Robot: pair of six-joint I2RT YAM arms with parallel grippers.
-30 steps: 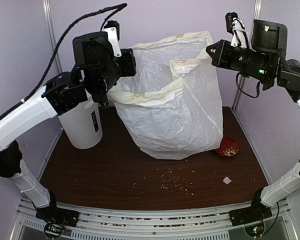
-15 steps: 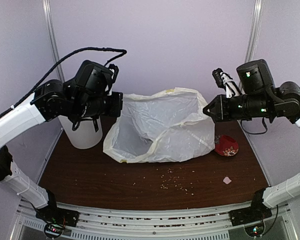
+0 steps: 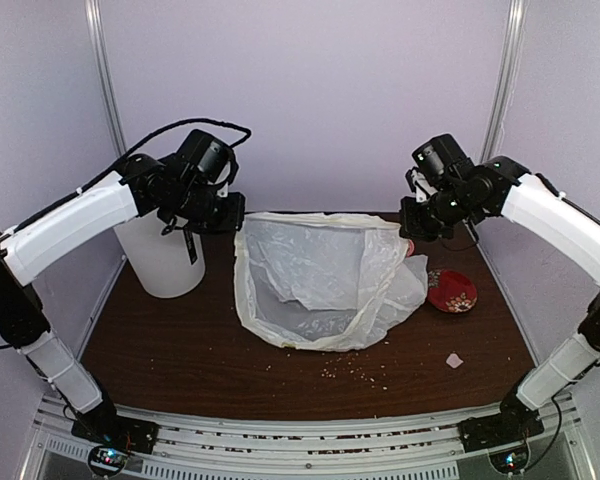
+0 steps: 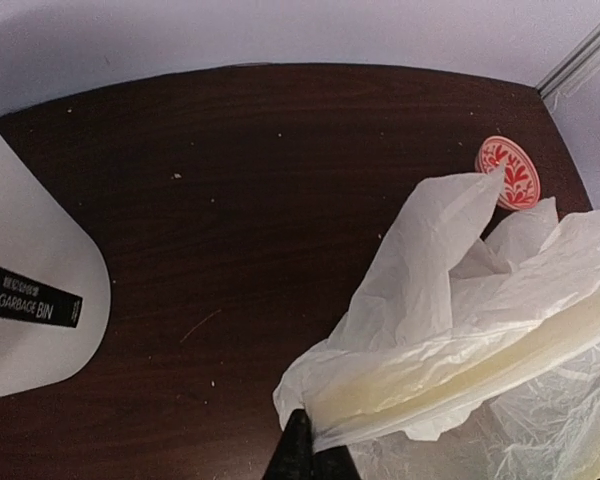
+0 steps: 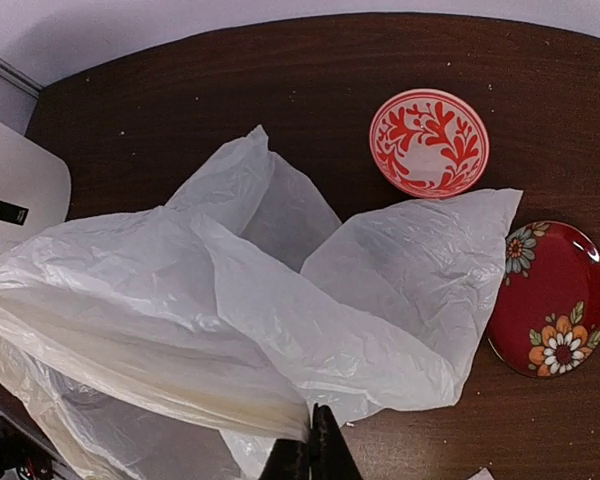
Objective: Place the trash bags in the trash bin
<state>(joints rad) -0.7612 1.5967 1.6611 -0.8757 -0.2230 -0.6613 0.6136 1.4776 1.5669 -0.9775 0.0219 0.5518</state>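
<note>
**Top view.** My left tool (image 3: pixel 236 214) and right tool (image 3: pixel 408 232) are each pressed shut on the rim of the trash bag (image 3: pixel 320 285), one at either upper corner. The mouth hangs spread between them, and the lower part slumps on the worktop (image 3: pixel 180 340). The trash bin (image 3: pixel 160 262) stands upright at the left, just beside the bag and below my left arm. No part of the bag is inside it. I judge the task to be at the carrying stage: the grip is made, while moving the bag over the bin and feeding it in remain. A flowered red dish (image 3: pixel 453 292) lies right of the bag. A paper scrap (image 3: pixel 454 360) and crumbs (image 3: pixel 355 372) lie nearer the front.

**Left wrist view.** My left tool (image 4: pixel 300 430) pinches the cream-tinted hem. The bin's labelled wall shows at the left, apart from the bag, with bare worktop between.

**Right wrist view.** My right tool (image 5: pixel 315 425) pinches the opposite hem. A red-and-white bowl (image 5: pixel 429 142) sits just beyond the bag, and a fold reaches the flowered dish's edge. The likely obstacles are two: the bag is wider than the bin and needs gathering, and a trailing fold could drag the dishes.
</note>
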